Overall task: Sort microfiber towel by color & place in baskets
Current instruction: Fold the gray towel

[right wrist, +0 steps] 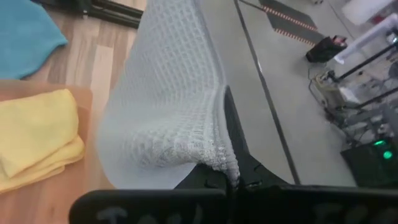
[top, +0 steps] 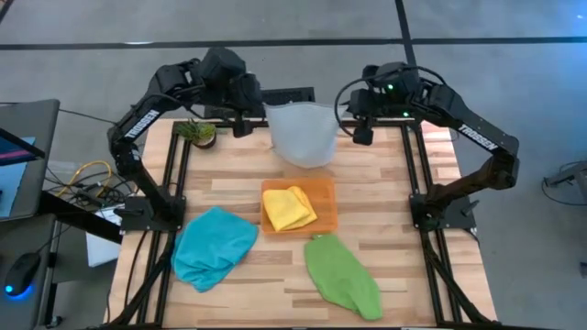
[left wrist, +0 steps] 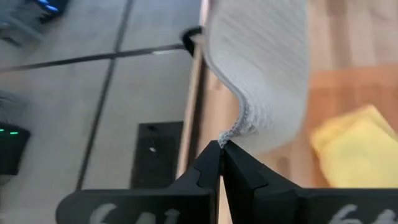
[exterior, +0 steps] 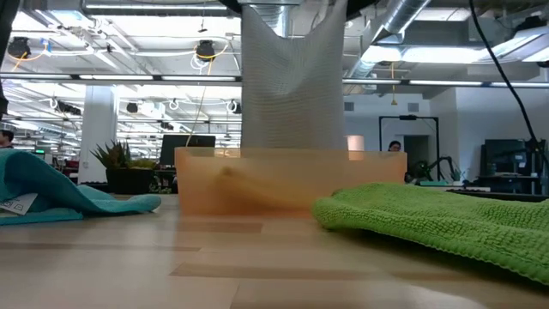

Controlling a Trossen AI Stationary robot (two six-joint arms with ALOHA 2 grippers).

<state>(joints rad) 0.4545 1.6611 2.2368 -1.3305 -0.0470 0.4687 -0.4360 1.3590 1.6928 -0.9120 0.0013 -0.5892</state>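
A pale grey waffle-weave towel (top: 303,133) hangs spread between my two grippers over the table's far side. My left gripper (top: 260,110) is shut on its left upper corner and my right gripper (top: 343,112) on its right upper corner. In the low view the towel (exterior: 292,77) drops behind the orange tray (exterior: 257,176), which hides its lower end. The tray (top: 326,188) sits mid-table with a folded yellow towel (top: 287,209) in it. A teal towel (top: 213,246) and a green towel (top: 341,273) lie crumpled on the wood near the front. My left gripper (left wrist: 220,149) pinches the very tip of the grey towel's corner (left wrist: 231,134) between its two fingertips, slanting down from the far left. The cloth hangs away below the fingers. My right gripper (right wrist: 233,183) pinches the opposite upper corner (right wrist: 221,158), bunched at the fingers, slanting down from the far right. The towel hangs below it as a broad sheet.
A small potted plant (top: 199,133) stands at the table's far left, close to the left arm. Black frame rails (top: 174,183) run along both sides of the table. Bare wood lies between the tray and the far edge, under the hanging towel.
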